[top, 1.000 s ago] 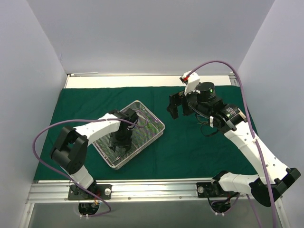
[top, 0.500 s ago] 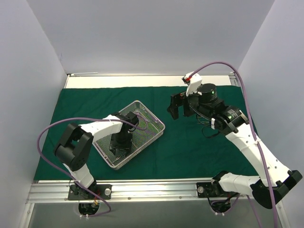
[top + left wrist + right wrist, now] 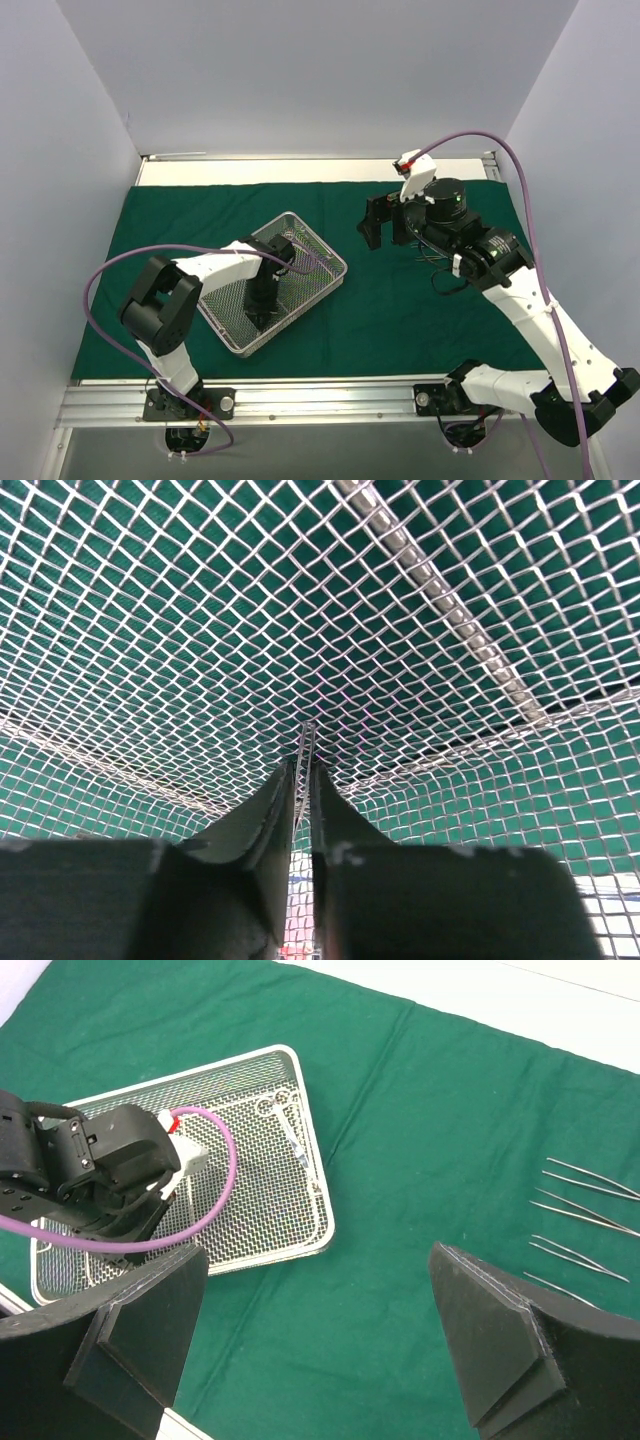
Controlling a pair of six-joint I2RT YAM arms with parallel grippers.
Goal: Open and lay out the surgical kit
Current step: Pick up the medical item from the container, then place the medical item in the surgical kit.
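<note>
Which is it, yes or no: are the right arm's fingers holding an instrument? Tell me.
No, the right gripper has its fingers wide apart, with only the green drape and the wire-mesh tray showing between them.

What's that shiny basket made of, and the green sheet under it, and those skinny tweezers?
The basket looks like bare steel wire: a silver, see-through mesh with a solid rim. The green sheet seems to be soft matte cloth, since it shows creases and no shine. The tweezers are probably polished steel, thin and silvery-bright.
</note>
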